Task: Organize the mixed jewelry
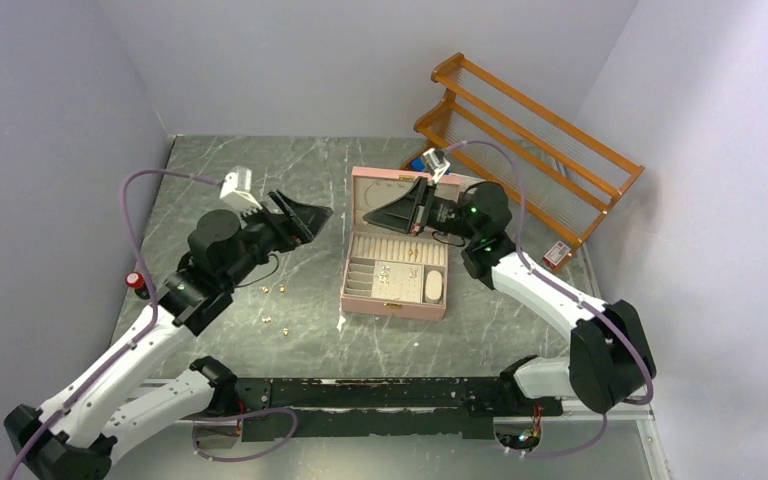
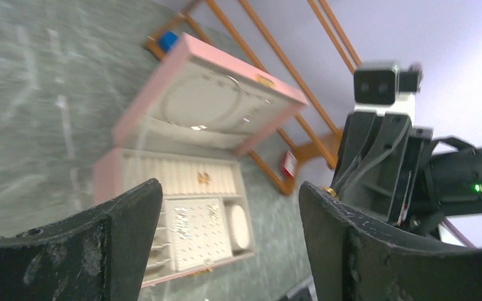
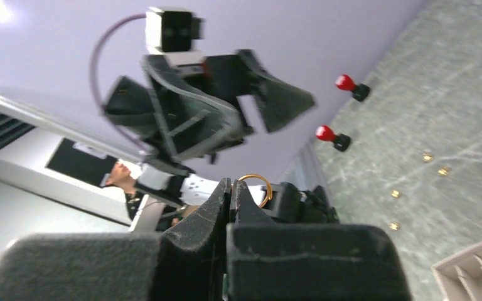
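My right gripper [image 3: 229, 185] is shut on a thin gold ring [image 3: 257, 187], held in the air over the open lid of the pink jewelry box [image 1: 392, 308]. In the top view it [image 1: 373, 213] points left at my left gripper [image 1: 307, 217], which is open, empty and raised above the table, left of the box. Several tiny gold pieces [image 1: 274, 290] lie loose on the table near the left arm; they also show in the right wrist view [image 3: 434, 163]. In the left wrist view [image 2: 229, 188], gold pieces [image 2: 202, 178] sit in the box's tray. A thin pale loop [image 2: 224, 79] lies in the lid, blurred.
An orange wooden rack [image 1: 530, 140] stands at the back right. A red-topped knob [image 1: 136, 280] stands at the table's left edge, and two [image 3: 329, 135] show in the right wrist view. A small red and white object [image 1: 558, 255] lies right of the box.
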